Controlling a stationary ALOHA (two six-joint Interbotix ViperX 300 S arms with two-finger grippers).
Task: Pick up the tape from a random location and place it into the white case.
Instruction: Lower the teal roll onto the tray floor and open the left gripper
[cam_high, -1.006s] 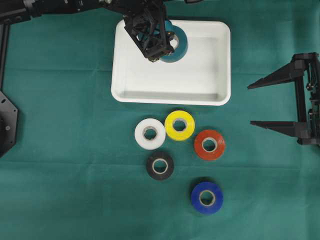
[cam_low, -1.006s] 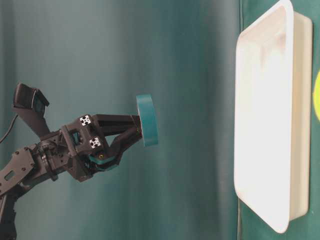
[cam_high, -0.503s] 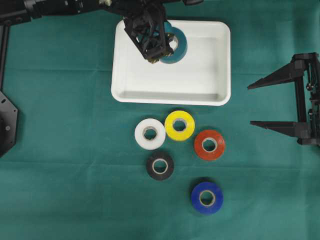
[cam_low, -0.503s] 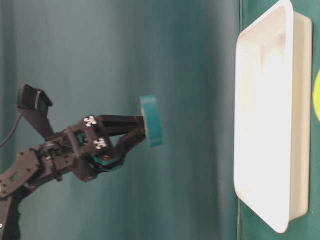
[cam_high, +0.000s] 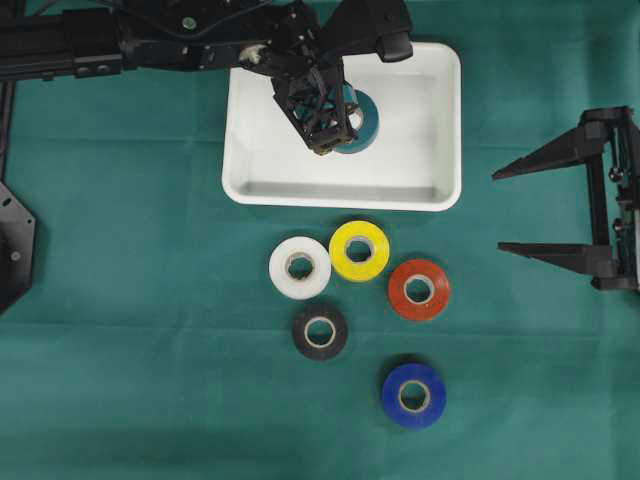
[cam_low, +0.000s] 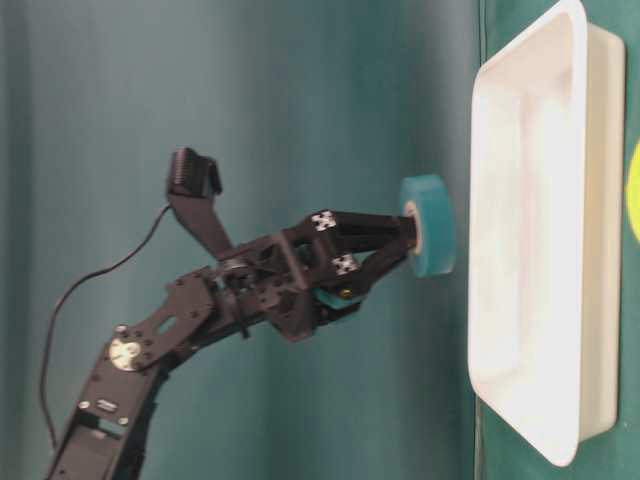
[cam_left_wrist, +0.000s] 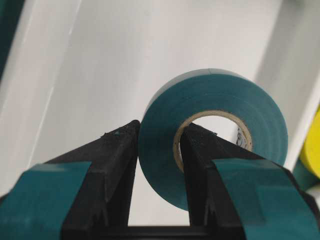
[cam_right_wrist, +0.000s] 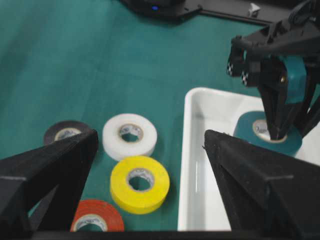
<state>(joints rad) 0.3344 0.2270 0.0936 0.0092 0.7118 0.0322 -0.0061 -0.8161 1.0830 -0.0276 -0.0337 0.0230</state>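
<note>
While gripped, teal tape (cam_high: 360, 120) flat, hole upward

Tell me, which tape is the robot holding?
The teal tape. The left pincer grips it over the white case; the other five rolls lie loose on the cloth.

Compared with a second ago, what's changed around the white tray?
The left tool, shut on the teal tape, has carried it down close to the white case, not yet released. The right tool stays open and parked; the five loose rolls haven't moved.
</note>
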